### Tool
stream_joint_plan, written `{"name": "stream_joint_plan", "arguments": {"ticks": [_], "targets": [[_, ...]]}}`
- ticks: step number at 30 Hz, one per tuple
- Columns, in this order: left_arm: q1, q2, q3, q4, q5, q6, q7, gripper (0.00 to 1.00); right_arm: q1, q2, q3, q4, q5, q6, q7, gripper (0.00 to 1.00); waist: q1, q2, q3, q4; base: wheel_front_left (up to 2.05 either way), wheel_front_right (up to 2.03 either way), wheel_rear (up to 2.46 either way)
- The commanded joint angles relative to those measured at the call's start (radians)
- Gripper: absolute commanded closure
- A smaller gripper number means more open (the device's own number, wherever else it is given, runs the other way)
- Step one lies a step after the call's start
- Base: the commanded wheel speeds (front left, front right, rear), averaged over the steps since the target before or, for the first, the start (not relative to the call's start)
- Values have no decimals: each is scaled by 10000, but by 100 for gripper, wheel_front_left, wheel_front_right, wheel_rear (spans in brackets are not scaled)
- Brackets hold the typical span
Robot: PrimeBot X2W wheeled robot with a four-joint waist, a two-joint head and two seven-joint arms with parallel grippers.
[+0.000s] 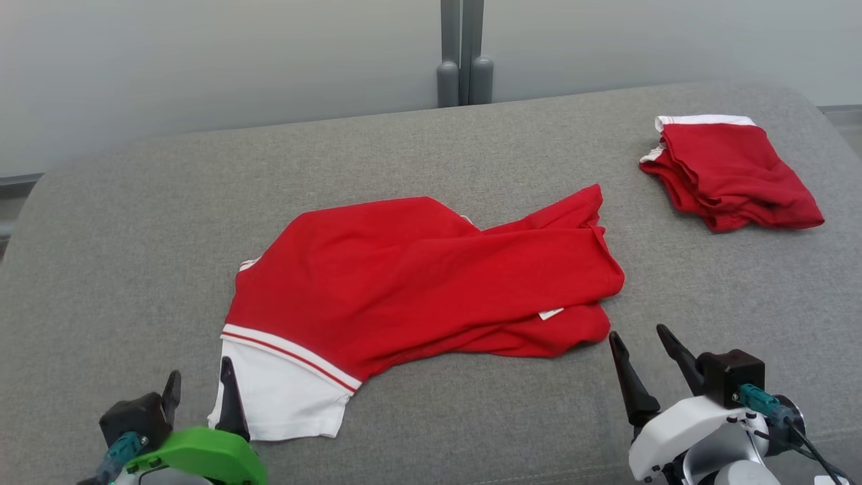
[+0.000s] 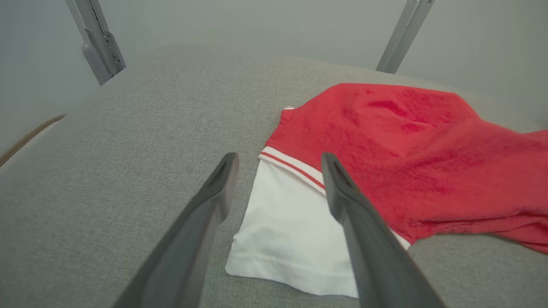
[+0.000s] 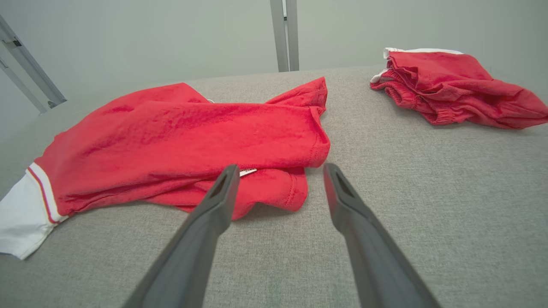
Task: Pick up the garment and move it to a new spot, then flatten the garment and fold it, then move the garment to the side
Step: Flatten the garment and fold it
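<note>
The garment (image 1: 431, 283) is a red shirt with a white, red-striped sleeve, lying rumpled and half folded over itself in the middle of the grey cushion. Its white sleeve (image 2: 291, 222) lies just beyond my left gripper (image 1: 201, 382), which stands open at the lower left with nothing between its fingers; in the left wrist view this gripper (image 2: 278, 161) points at the sleeve. My right gripper (image 1: 638, 339) is open at the lower right, just short of the shirt's near red hem (image 3: 274, 192). In the right wrist view its empty fingers frame that hem, the gripper (image 3: 278, 171) apart from the cloth.
A second red garment (image 1: 731, 172) with white trim lies folded at the back right of the cushion (image 1: 135, 269), also in the right wrist view (image 3: 454, 85). A grey wall and an upright post (image 1: 463, 54) stand behind the cushion's far edge.
</note>
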Motion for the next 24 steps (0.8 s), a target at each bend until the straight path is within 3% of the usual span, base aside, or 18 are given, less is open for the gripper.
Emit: {"name": "stream_joint_plan", "arguments": {"ticks": [1, 4, 5, 11, 12, 18, 24], "targets": [[28, -221, 316, -130, 294, -256, -223, 0, -21, -10, -139, -71, -103, -10, 68, 0, 0, 0, -43, 142, 0, 0, 0], [123, -701, 1052, -377, 1070, -749, -315, 0, 34, -12, -324, -91, -131, -12, 127, 0, 0, 0, -109, 316, 0, 0, 0], [434, -1101, 1635, -554, 1793, -1160, -299, 0, 57, -13, -417, -73, -114, -12, 131, 0, 0, 0, -170, 435, 0, 0, 0], [1238, -2270, 3042, -666, 3806, -2513, -300, 0, 173, -13, -545, 133, 24, -12, 195, 0, 0, 0, -388, 775, 0, 0, 0], [1238, -2270, 3042, -666, 3806, -2513, -300, 0, 173, -13, -545, 133, 24, -12, 195, 0, 0, 0, -388, 775, 0, 0, 0], [1913, -3044, 3900, -387, 5099, -3605, -302, 0, 212, -18, -926, 390, -20, -12, 278, 0, 0, 0, -504, 1056, 0, 0, 0], [2262, -3600, 4540, -32, 5874, -4402, -303, 0, -268, -16, -1726, 630, -262, -12, 526, 0, 0, 0, -443, 1377, 0, 0, 0]]}}
